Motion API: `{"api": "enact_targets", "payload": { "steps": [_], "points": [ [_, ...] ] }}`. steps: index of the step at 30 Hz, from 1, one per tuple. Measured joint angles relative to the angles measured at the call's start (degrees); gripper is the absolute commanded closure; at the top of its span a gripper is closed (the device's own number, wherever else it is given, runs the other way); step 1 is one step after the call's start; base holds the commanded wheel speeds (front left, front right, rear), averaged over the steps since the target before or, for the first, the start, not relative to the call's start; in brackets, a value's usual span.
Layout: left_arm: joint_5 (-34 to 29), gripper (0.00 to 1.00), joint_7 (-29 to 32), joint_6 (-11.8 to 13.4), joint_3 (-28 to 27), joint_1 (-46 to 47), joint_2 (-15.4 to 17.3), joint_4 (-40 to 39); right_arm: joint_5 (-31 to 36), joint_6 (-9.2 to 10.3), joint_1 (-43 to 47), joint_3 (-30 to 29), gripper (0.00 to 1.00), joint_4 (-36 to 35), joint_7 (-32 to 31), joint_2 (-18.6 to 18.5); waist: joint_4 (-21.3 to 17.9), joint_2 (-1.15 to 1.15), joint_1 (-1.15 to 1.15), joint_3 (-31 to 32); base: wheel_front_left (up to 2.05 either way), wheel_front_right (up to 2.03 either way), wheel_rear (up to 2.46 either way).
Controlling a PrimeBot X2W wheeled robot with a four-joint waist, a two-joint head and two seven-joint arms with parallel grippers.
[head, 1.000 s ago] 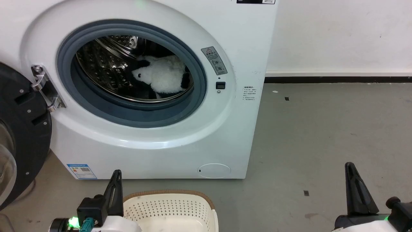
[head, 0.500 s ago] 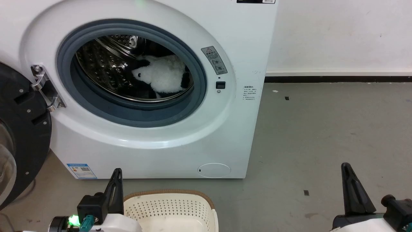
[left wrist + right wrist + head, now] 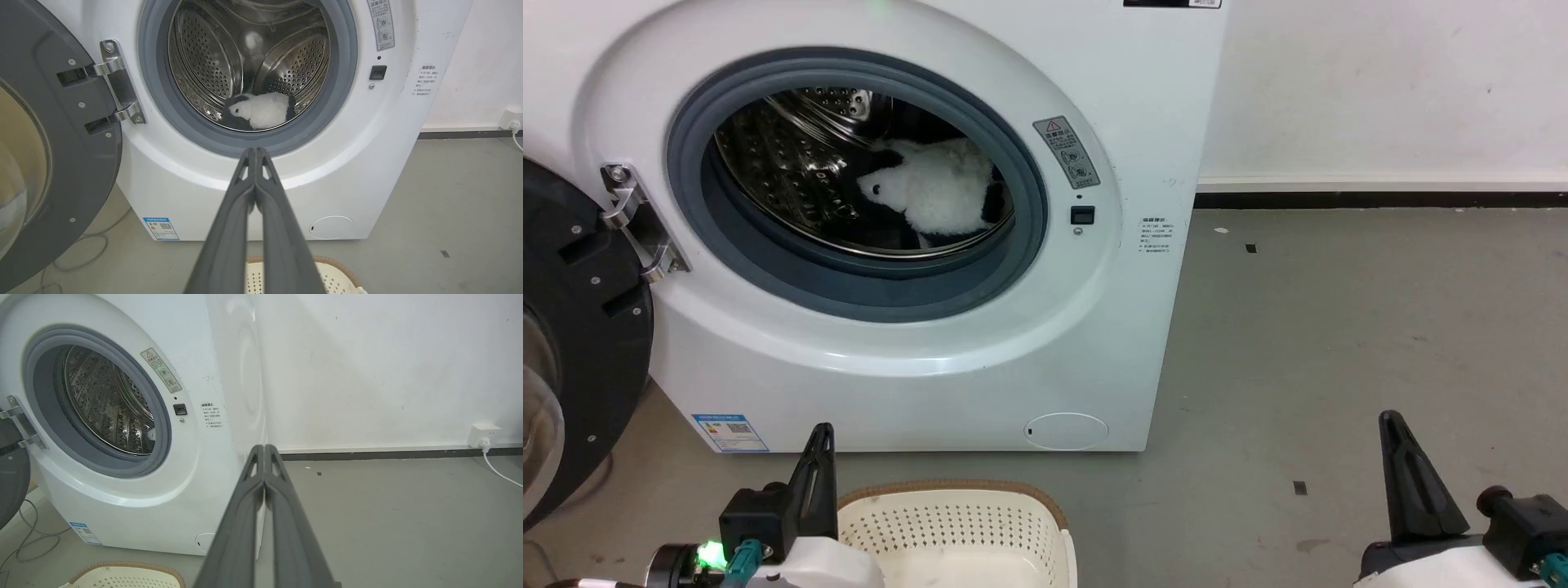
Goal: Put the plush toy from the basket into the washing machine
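**Lying in the drum: plush toy is seen through the open port**

The plush toy [image 3: 939,196] is seen inside the washing machine [image 3: 1094,351]. It rests on the lower wall of the shiny perforated drum [image 3: 784,171], toward four o'clock of the round port in the head view. Its white head, marked by a small dark eye, is turned toward nine o'clock, and black fur is shown at its three o'clock end. The port is ringed by a grey rubber seal [image 3: 849,290]. The black round door [image 3: 572,343] is swung wide at nine o'clock and is carried on a metal hinge [image 3: 637,220]. A warning sticker [image 3: 1066,153] is fixed at two o'clock of the port.

The basket [image 3: 956,523] is set on the grey floor [image 3: 1339,327] at six o'clock of the head view, near the machine's base but apart from it. The left gripper [image 3: 822,433] is held at seven o'clock, just beside the basket's brown rim, with its two dark fingers pressed together on nothing. In the left wrist view they are aimed at the bottom of the port. The right gripper [image 3: 1391,420] is held at five o'clock over bare floor, well apart from the machine, and its fingers are likewise closed on nothing. Both grippers are well apart from the toy.
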State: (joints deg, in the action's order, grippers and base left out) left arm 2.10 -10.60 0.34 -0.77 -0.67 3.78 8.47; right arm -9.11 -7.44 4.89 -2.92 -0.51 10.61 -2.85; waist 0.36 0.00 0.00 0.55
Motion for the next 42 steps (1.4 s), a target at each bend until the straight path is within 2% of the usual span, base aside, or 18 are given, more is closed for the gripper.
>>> {"api": "enact_targets", "payload": {
  "steps": [42],
  "points": [
    [-0.60, 1.00, 4.92, 0.00, 0.29, 0.03, -0.47, -3.71, 3.94, 0.00, -1.91, 1.32, 1.00, 0.13, -4.83, 0.00, -0.17, 0.00, 0.01, -0.26, 0.00, 0.00, 0.00]
  ]
}}
